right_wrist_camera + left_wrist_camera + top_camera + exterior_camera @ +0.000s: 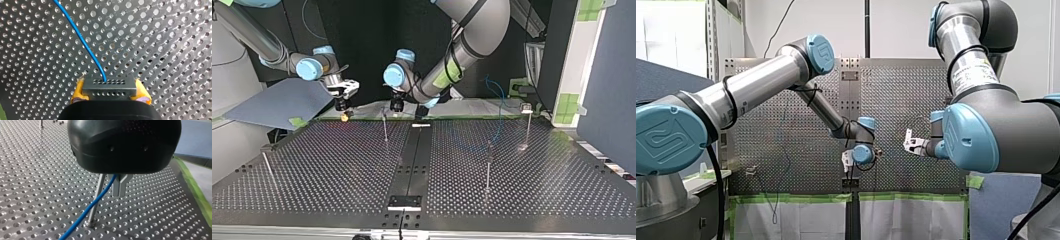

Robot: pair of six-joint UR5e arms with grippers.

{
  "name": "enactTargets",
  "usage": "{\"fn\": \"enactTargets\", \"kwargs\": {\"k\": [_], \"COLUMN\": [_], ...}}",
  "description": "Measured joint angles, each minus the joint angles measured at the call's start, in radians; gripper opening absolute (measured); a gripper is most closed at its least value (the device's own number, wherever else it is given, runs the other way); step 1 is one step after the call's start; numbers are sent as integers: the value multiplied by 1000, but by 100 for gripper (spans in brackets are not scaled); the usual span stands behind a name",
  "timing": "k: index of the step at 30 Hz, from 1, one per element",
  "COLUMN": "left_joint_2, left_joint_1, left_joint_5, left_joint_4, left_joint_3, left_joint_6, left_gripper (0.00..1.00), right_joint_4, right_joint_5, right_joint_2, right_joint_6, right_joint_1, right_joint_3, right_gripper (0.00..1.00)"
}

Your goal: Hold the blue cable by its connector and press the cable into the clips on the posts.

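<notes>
In the right wrist view my right gripper (110, 87) has yellow pads (78, 91) shut on a dark grey connector (110, 86). The blue cable (82, 40) leaves the connector's top and curves away over the perforated table. My left gripper (120, 191) is black with metal fingers (119, 186) shut on the blue cable (90, 210), which slants down past a thin metal post (96, 202) beside it. Across the table, my right gripper (343, 116) hangs at the far left edge and my left gripper (397, 106) is near the far middle, by a post (385, 127).
More thin posts stand on the perforated table (337, 170): one at the near right (488, 170), one at the far right (527, 125), one at the near left (267, 167). A thin blue line (499, 112) loops at the far right. Green tape (197, 195) marks the table's edge.
</notes>
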Motion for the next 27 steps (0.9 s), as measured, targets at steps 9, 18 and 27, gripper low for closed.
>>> {"fn": "enactTargets", "kwargs": {"k": [9, 18, 27], "left_joint_2": [0, -1, -22], "left_joint_1": [8, 32, 60], "left_joint_5": [27, 45, 78], "left_joint_4": [-20, -53, -67], "left_joint_3": [53, 82, 95], "left_joint_6": [-4, -6, -6], "left_gripper": [0, 0, 0], "right_joint_4": [5, 6, 6], "right_joint_5": [0, 0, 0], "right_joint_2": [1, 3, 11], "right_joint_6": [2, 3, 2], "right_joint_1": [-2, 1, 3], "right_joint_3": [-14, -28, -41], "right_gripper": [0, 0, 0]}}
